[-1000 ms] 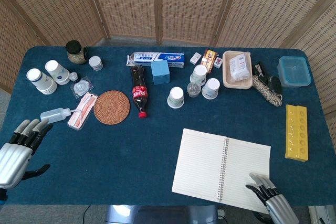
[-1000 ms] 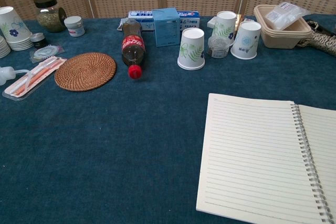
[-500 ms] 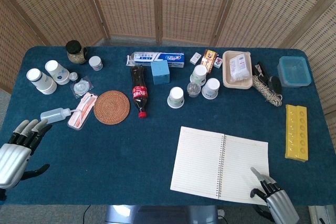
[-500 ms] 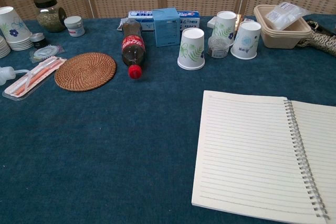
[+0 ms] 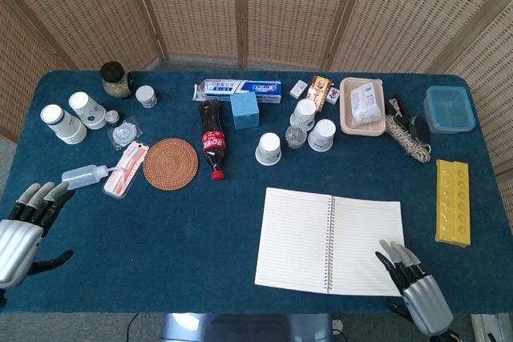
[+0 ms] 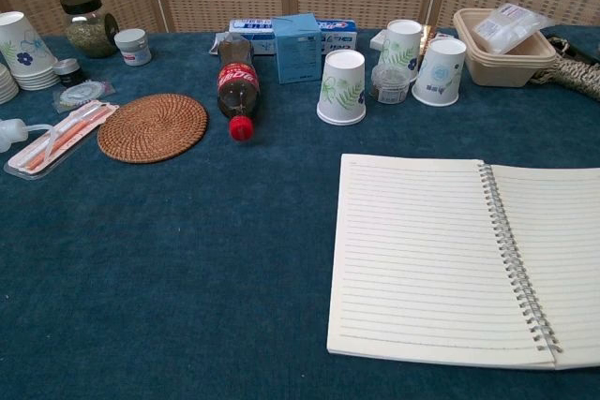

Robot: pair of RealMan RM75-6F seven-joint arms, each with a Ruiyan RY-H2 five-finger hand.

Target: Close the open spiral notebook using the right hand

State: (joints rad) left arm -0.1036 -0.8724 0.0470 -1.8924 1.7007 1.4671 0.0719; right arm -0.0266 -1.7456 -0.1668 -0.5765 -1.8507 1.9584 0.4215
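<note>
The spiral notebook (image 5: 329, 240) lies open and flat on the blue table, lined pages up, its wire spine (image 5: 329, 243) running down the middle. The chest view shows the notebook (image 6: 422, 259) at the lower right, with no hand in frame. My right hand (image 5: 414, 287) is at the notebook's near right corner, fingers stretched out, fingertips above the right page's lower right part. My left hand (image 5: 22, 227) hovers at the table's near left edge, fingers spread, holding nothing.
A cola bottle (image 5: 212, 138) and a woven coaster (image 5: 170, 163) lie left of the notebook. Paper cups (image 5: 269, 148) stand behind it. A yellow tray (image 5: 452, 201) sits to the right. Jars, cups and a toothbrush pack (image 5: 125, 169) crowd the far left.
The notebook has slid away from me and to the left across the table, with my right hand's fingertips above its right page. The left hand has barely moved.
</note>
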